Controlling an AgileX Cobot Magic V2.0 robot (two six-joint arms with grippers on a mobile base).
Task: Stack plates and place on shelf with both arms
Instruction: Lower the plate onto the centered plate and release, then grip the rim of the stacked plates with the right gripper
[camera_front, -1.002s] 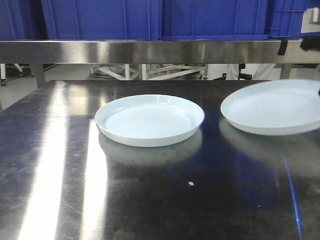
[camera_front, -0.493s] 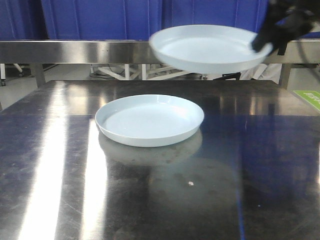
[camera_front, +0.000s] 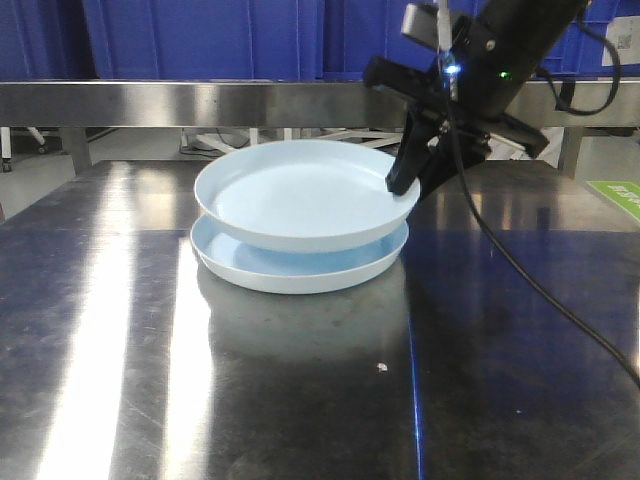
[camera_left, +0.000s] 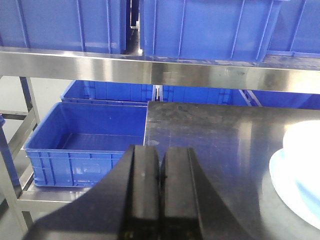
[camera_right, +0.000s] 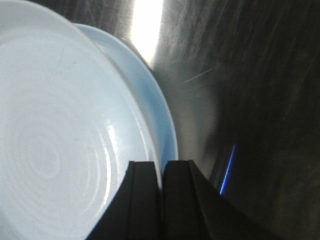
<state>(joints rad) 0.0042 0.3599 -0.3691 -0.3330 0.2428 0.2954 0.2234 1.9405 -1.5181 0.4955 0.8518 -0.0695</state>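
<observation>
Glossy round upper plate (camera_front: 300, 195), rim pinched by my right gripper (camera_right: 161, 175), over matching lower plate (camera_front: 290, 268), left gripper (camera_left: 160, 170) pressed together.

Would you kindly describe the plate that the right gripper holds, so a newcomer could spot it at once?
On the dark steel tabletop, two white plates sit one over the other near the middle. It is the upper plate, pinched at its rim by the right gripper; the lower plate lies flat on the table, ungripped.
</observation>
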